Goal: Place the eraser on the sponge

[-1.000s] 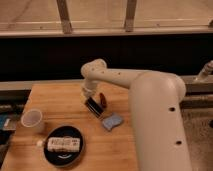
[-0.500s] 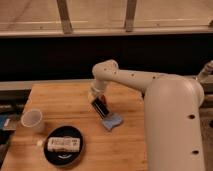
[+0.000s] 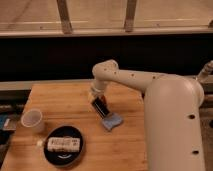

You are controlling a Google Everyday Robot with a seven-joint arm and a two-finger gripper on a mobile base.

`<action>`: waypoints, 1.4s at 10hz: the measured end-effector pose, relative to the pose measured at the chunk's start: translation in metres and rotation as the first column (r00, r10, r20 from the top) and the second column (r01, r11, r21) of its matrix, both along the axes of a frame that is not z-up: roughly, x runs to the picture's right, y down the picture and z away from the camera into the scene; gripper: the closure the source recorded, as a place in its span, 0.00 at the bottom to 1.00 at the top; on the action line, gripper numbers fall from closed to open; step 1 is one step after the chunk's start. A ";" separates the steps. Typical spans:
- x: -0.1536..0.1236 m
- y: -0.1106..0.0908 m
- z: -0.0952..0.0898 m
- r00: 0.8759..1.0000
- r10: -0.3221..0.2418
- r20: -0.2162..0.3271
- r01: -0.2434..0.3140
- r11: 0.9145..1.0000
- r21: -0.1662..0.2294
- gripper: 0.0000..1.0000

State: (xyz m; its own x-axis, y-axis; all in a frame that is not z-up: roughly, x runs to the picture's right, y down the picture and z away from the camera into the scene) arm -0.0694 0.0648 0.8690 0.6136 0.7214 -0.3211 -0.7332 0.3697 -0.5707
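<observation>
My gripper [image 3: 98,100] hangs from the white arm over the middle of the wooden table [image 3: 60,100], shut on the eraser [image 3: 102,108]. The eraser is a narrow black block, tilted, with its lower end pointing down to the right. The light blue sponge [image 3: 113,122] lies flat on the table just below and right of the eraser's lower end. I cannot tell whether eraser and sponge touch.
A white paper cup [image 3: 32,120] stands near the table's left edge. A black round dish [image 3: 50,152] at the front left holds a white speckled bar [image 3: 63,144]. My bulky white arm body [image 3: 172,125] covers the table's right side. A dark wall runs behind.
The gripper has carried the eraser to the right and toward the front of the table, bringing it close above the sponge. Cup and dish have stayed put.
</observation>
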 end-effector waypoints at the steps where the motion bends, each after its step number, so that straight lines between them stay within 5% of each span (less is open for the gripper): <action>1: 0.006 -0.003 -0.004 1.000 -0.003 -0.028 0.003 1.000 0.021 1.00; 3: 0.026 -0.017 -0.024 0.993 -0.006 -0.121 0.016 0.996 0.083 1.00; 6: 0.057 -0.021 -0.038 0.978 0.019 -0.209 0.004 0.994 0.110 1.00; 9: 0.068 -0.010 -0.029 0.967 0.039 -0.250 -0.015 0.995 0.097 1.00; 14: 0.092 0.023 -0.007 0.947 0.046 -0.318 -0.043 0.999 0.016 1.00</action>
